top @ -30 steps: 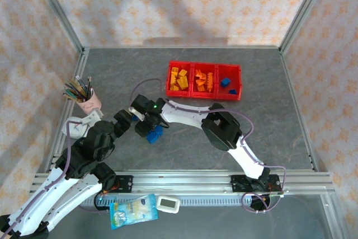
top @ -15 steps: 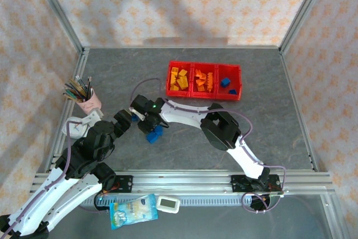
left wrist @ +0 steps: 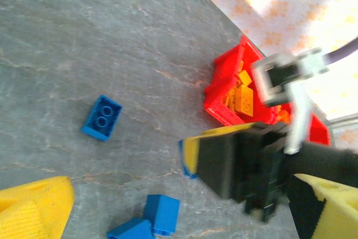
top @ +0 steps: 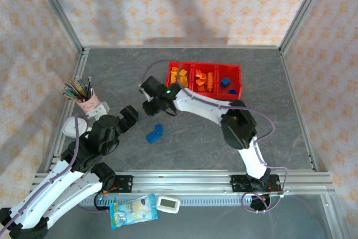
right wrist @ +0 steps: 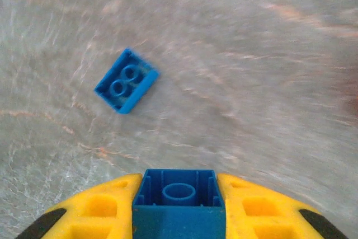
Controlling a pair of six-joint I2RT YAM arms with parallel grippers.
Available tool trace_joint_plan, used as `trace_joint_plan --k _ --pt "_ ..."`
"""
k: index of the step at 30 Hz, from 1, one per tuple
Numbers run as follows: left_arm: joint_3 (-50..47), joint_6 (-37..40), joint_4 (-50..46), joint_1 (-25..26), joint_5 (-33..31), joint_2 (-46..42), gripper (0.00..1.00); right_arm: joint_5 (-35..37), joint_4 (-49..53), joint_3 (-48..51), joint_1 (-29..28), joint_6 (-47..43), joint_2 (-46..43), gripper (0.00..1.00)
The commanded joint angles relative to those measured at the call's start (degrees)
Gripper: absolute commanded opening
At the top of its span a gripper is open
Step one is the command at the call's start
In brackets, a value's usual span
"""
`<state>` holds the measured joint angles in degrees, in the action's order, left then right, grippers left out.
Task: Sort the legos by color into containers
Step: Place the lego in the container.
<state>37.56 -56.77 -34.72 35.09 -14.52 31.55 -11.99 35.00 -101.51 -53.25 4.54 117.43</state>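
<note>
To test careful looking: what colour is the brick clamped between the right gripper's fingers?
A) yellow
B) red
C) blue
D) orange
C: the right wrist view shows the right gripper closed on a blue brick, which sits between its yellow fingers.

Left arm (top: 59, 186), right arm (top: 196, 102): white moulded link shells, black joint housings, thin lilac cables (top: 267, 130) alongside. Small green indicator light (top: 168, 90) near right wrist. Right gripper (right wrist: 179, 187): yellow pocketed fingers (right wrist: 257, 208).
</note>
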Motion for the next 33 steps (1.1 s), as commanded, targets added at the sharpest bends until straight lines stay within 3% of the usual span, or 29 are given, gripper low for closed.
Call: trace_joint_plan --k 1,9,13,18,27,33 --pt "1.8 4.9 7.8 -0.6 4.6 2.8 0.99 0.9 -1.4 5.2 4.6 6.6 -7.6 0.27" --pt "5.3 11.8 19.6 -0.6 15.1 14.9 0.99 3.8 -3.8 20.3 20.9 13.3 -20.9 0.29" --pt "8.0 14.1 24.9 -0.5 21.4 22.5 0.99 6.7 -3.4 22.1 29.6 13.3 -21.4 0.29" --pt "10.3 14.8 29.1 -0.5 24.5 29.3 0.99 10.8 -5.1 20.9 36.4 11.5 -17.3 0.27" --pt "10.3 14.8 30.9 -0.5 23.9 31.2 0.99 13.5 -6.3 15.8 40.1 10.0 -8.1 0.29" --pt "9.8 15.1 30.1 -0.7 22.7 30.4 0.99 13.5 -6.1 13.5 40.1 9.7 -7.8 0.45"
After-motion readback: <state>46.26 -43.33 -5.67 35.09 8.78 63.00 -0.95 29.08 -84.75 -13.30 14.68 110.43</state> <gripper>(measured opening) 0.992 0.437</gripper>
